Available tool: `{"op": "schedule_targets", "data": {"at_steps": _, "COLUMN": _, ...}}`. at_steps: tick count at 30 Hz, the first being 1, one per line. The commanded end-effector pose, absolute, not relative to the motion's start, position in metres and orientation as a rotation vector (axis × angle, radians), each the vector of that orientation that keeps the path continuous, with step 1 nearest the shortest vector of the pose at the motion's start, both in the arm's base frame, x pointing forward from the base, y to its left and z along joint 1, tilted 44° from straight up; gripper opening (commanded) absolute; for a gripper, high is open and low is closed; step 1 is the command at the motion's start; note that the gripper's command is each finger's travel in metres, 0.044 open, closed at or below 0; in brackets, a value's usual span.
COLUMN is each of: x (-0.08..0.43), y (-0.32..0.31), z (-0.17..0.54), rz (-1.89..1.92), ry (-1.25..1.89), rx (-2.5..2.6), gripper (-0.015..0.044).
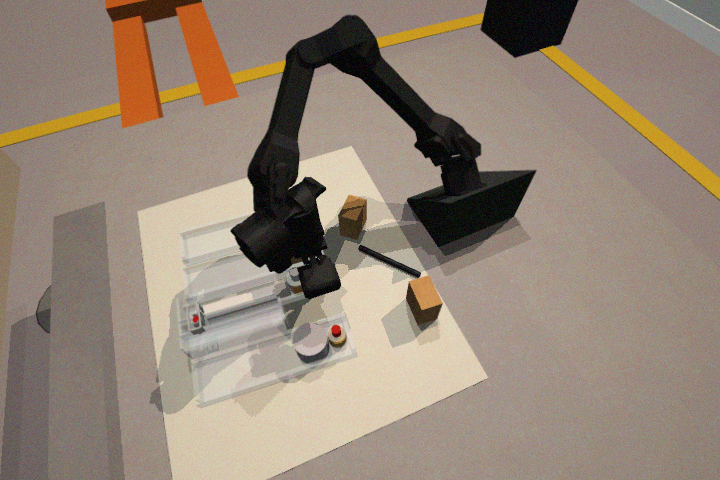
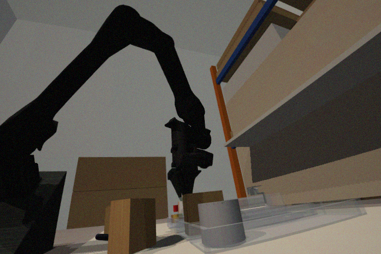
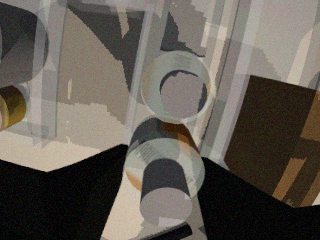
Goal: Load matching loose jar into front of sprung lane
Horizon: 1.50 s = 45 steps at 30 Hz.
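Observation:
My gripper (image 3: 162,159) (image 2: 180,196) is shut on a clear glass jar with a grey cap (image 3: 165,206), which looks about upright. A similar grey-capped jar (image 3: 182,95) (image 1: 294,278) stands just behind it, in line, between the clear lane walls. An orange-brown patch shows between the two. I cannot tell whether the jars touch or whether the held jar's base is on the lane floor. The white pusher part (image 1: 228,304) lies along a lane, left of my gripper in the top view. A black finger hides the held jar there; the front stop is hard to make out.
A grey cylinder (image 1: 311,342) (image 2: 221,223) and a red-topped gold jar (image 1: 336,335) stand in the neighbouring lane. A brown box (image 3: 270,140) (image 2: 193,206) is close on the other side. Two wooden blocks (image 1: 352,216) (image 1: 423,300) and a black rod (image 1: 389,260) lie in front.

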<state>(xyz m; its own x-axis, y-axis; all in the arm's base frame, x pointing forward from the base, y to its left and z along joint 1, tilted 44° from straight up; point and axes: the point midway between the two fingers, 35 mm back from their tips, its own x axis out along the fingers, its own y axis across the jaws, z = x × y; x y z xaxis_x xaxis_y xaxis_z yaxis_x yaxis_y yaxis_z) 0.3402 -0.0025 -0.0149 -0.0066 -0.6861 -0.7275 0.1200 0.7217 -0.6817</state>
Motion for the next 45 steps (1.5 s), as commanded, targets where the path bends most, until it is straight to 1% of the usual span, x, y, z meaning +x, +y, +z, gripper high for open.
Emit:
{"op": "schedule_targets", "data": {"at_steps": 1, "x": 0.346, "y": -0.003, "z": -0.012, "rz": -0.683, "ry": 1.426, "rx": -0.499, "gripper": 0.0000}}
{"op": "schedule_targets", "data": {"at_steps": 45, "x": 0.345, "y": -0.014, "z": -0.024, "rz": -0.684, "ry": 1.426, "rx": -0.500, "gripper": 0.0000}}
